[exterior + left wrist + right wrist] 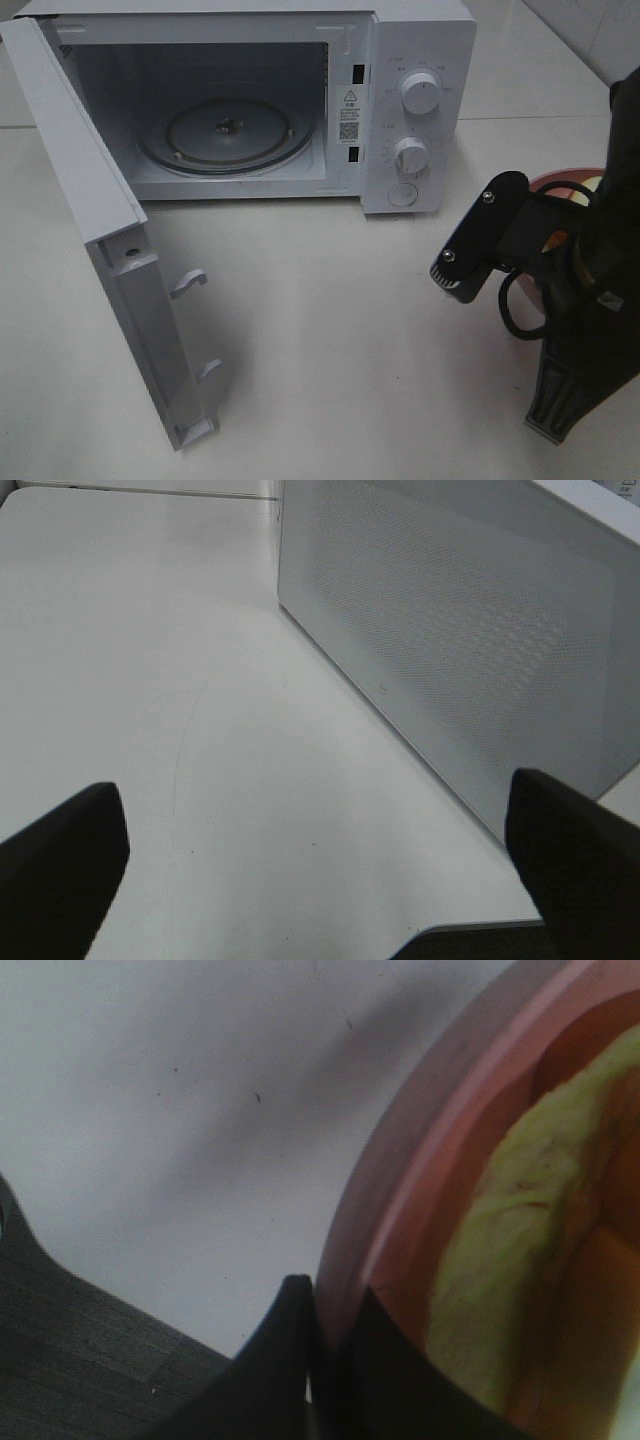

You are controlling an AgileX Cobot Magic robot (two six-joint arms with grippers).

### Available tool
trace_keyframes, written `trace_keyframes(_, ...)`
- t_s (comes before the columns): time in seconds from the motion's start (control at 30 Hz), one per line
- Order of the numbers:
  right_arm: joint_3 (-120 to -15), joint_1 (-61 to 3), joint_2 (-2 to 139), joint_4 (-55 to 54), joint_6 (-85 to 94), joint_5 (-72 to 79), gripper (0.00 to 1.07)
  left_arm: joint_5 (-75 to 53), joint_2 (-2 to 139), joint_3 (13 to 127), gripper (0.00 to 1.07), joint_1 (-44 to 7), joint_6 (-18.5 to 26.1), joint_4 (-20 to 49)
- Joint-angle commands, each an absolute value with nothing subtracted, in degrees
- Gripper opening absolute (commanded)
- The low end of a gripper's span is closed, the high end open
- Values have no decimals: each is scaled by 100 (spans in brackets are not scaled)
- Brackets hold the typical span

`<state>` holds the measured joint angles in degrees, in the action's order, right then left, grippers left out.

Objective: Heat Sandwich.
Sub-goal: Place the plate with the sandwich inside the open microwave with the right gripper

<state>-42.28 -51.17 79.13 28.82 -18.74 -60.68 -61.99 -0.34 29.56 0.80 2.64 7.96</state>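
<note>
Desk: white, smooth, low sheen, faint hairline scratches. Microwave casing: white, smooth, satin, looks like plastic; upper knob white plastic. Turntable: clear glossy glass. Microwave door: fine perforated mesh panel under a smooth face. Pink plate: smooth, glossy. Sandwich filling: pale, matt, wrinkled. Right gripper: matt black plastic.

Open cavity of white box-shaped microwave oven, upper left; its swung-out white door walls the left; white tabletop centre free.
</note>
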Motion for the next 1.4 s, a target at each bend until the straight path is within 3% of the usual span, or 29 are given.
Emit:
trace_keyframes(0.03,-4211,-5300,7735,3042,-1627,-6297,0,-6119,-126,2945,97,63,275,854)
trace_keyframes(0.67,-4211,-6474,7214,3042,269,-6325,0,-6119,-126,2945,97,63,275,854)
trace_keyframes(1.4,-4211,-6469,7196,3105,1432,-5523,0,-6119,-126,2945,97,63,275,854)
